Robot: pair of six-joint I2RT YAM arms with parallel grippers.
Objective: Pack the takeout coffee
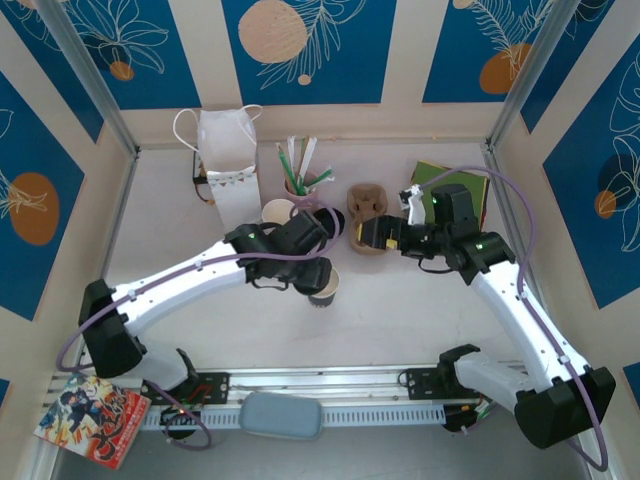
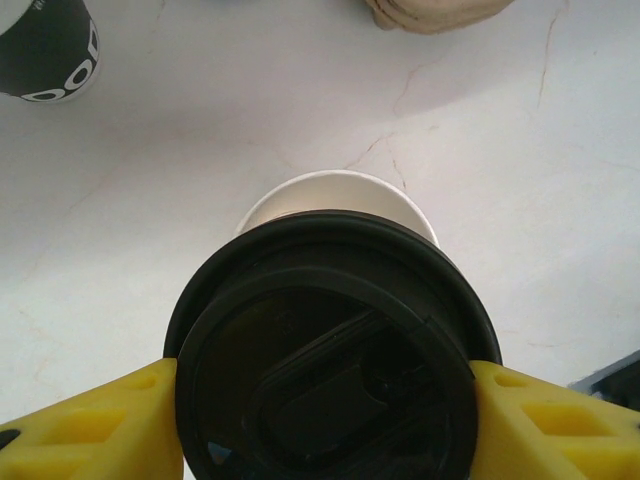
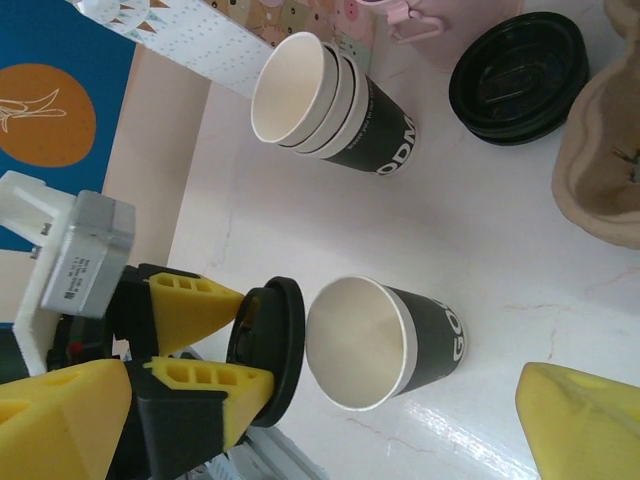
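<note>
My left gripper [image 1: 318, 272] [image 2: 325, 400] holds a loose black lid [image 2: 325, 330] [image 3: 270, 350], its yellow fingers [image 2: 90, 425] pressing the lid's two sides. The lid hangs just above an open dark paper cup [image 1: 325, 290] [image 3: 385, 340], whose white rim [image 2: 340, 190] shows past the lid's edge. The two are apart. My right gripper [image 1: 362, 238] [image 3: 320, 430] stands open to the right of that cup, with nothing between its fingers [image 3: 580, 420]. The takeout coffee is out of view. The white paper bag [image 1: 228, 160] stands upright at the back left.
A stack of lidless cups [image 3: 330, 100] and a stack of black lids [image 3: 520, 60] sit behind the open cup. Right of them lies a brown cardboard carrier [image 1: 366, 203]. A pink cup of straws [image 1: 300, 185] stands beside the bag. Green napkins [image 1: 450, 180] are at the back right.
</note>
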